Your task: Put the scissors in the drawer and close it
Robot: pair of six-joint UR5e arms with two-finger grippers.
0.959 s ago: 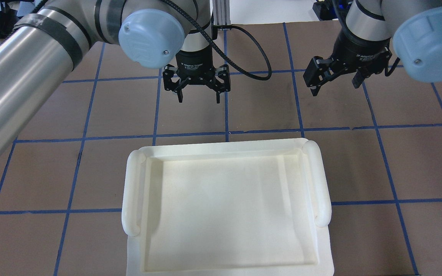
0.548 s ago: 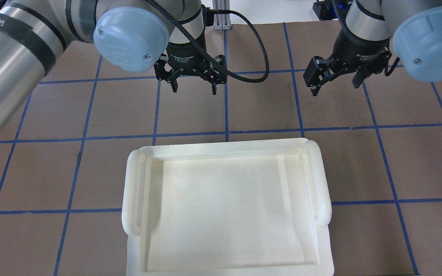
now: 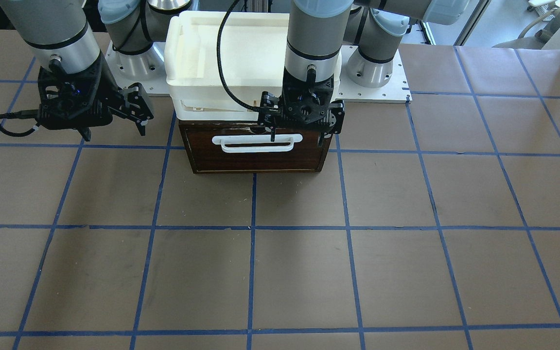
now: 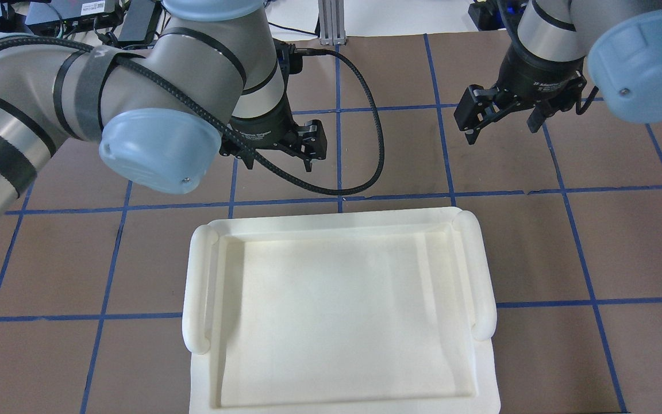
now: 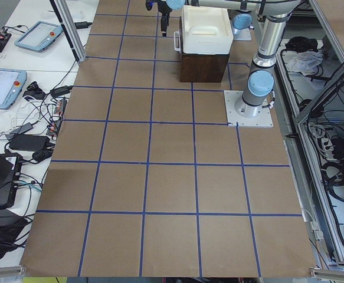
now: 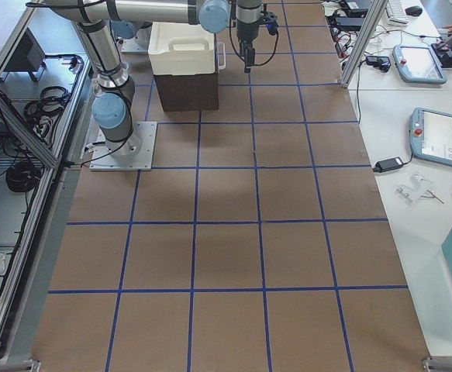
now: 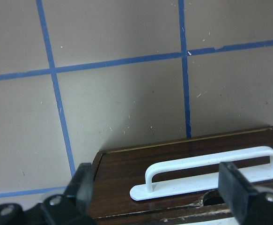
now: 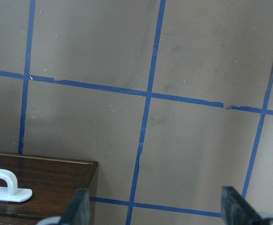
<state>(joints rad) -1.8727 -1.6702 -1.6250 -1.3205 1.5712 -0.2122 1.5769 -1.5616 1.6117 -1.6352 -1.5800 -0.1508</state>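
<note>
Two jobs make up this task, and both look done. The drawer [image 3: 255,158] looks pushed all the way in, its dark front flat against the box under the white tray [image 3: 178,95]. No scissors show in any view (they may be inside the shut drawer, but that cannot be seen). So I think little is left but for the arms to back off.

The left gripper [image 3: 296,140] hangs close to the drawer's front, by the white handle [image 7: 197,163], fingers spread wide with nothing in them. The right gripper [image 3: 113,131] is off to the side, also spread wide and holding nothing.

The drawer's long side runs across the table, from one arm toward the other. Its front faces away from the robot. The handle lies along the same line.
</note>
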